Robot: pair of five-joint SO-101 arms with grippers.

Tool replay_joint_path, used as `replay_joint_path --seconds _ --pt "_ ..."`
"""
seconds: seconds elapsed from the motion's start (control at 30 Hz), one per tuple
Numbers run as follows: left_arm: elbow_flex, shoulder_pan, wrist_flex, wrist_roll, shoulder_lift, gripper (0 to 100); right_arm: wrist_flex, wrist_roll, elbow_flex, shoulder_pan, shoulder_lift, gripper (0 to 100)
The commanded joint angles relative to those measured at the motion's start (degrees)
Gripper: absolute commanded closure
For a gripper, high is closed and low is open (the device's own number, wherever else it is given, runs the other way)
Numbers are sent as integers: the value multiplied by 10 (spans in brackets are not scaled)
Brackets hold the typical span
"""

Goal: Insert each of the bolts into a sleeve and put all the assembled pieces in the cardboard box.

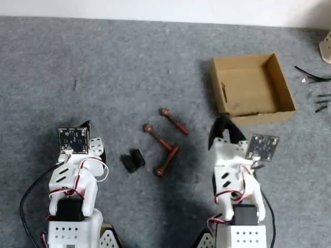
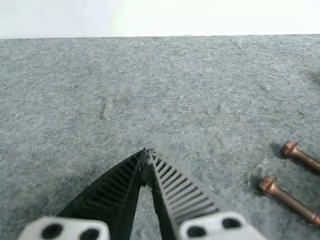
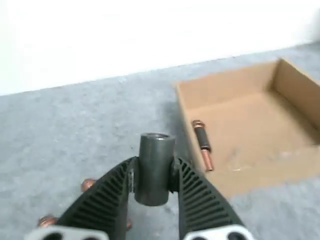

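Carpet of grey felt point(image 1: 103, 67) covers the whole table. On it, near the right arm, sits the open brown cardboard box point(image 1: 253, 85), I think so that this arm can drop finished pieces inside with a short move. 1 copper bolt already wearing a black sleeve point(image 3: 201, 142) lies in it, along the wall that faces the loose bolts. The right gripper point(image 3: 155, 175) is clamped on a dark grey cylindrical sleeve point(image 3: 157, 150), held upright with its hole to the top, probably to receive a bolt. The left gripper point(image 2: 146, 156) is closed with nothing inside, its tips touching, above bare carpet. Between both arms lie 3 loose copper-coloured bolts point(image 1: 156, 137), reachable from either side, and just beside them 2 short black sleeves point(image 1: 133, 161) touching one another.
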State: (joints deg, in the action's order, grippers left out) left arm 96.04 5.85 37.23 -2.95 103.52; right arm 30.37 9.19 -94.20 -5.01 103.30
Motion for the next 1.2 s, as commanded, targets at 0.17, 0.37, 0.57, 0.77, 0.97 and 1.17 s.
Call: replay_joint_path --seconds 0.17,0.37,0.57,0.77,0.97,1.17 --pt "11 -19 -14 4 4 982 91 -8 5 36 21 995" --pt "6 -82 -13 4 7 982 44 -8 -65 39 21 995" --pt "11 -154 -53 1 4 986 39 -48 -82 43 20 995" --pt "-58 -251 -39 1 2 983 42 -50 -82 43 20 995" --pt "-152 -261 -37 -9 -95 983 41 -51 -82 44 20 995" --pt "-326 -276 -72 -78 -428 983 39 -52 -82 44 20 995"
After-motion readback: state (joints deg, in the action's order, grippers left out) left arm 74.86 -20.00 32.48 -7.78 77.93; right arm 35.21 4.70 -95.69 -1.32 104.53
